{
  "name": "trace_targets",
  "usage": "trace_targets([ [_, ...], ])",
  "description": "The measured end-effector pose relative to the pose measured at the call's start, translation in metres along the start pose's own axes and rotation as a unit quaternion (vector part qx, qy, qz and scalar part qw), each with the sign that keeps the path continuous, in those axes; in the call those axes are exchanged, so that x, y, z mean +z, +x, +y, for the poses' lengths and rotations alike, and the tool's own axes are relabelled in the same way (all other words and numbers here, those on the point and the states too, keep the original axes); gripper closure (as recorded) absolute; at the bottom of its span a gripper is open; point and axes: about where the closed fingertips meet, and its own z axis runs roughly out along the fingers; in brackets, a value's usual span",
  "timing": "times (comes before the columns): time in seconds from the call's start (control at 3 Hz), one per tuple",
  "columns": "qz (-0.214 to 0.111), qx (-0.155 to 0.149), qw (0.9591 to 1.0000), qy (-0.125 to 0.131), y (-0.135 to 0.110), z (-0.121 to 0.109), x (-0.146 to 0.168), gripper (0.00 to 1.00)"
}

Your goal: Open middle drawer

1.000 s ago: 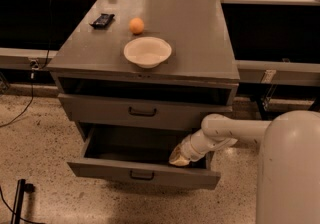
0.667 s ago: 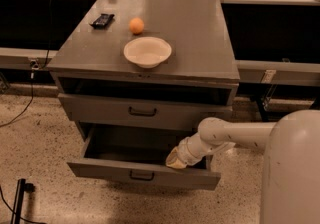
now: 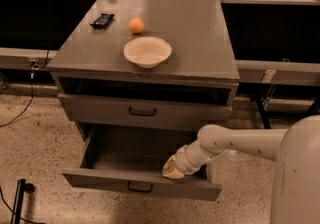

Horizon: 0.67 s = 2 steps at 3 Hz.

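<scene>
the grey desk (image 3: 200, 43) has its middle drawer (image 3: 100, 180) standing well out at the near side, below the upper drawer (image 3: 100, 108). the arm (image 3: 235, 143) reaches in from the right, its hand (image 3: 172, 169) inside the drawer at the near right corner, just behind the front panel; whether open or closed i cannot tell. any further pull should probably run straight and level, since an off-centre hold may skew the drawer.

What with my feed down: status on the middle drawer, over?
Claw down inside the middle drawer, front right corner. Drawer pulled well out. Nothing seen blocking it.
</scene>
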Motion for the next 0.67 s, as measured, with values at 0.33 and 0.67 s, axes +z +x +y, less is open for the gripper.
trace_targets([
  [0.33, -0.01, -0.019, 0.9998, 0.005, -0.013, 0.002, -0.01, 1.0],
  [0.67, -0.001, -0.049, 0.9984, 0.029, -0.023, -0.034, 0.005, 1.0],
])
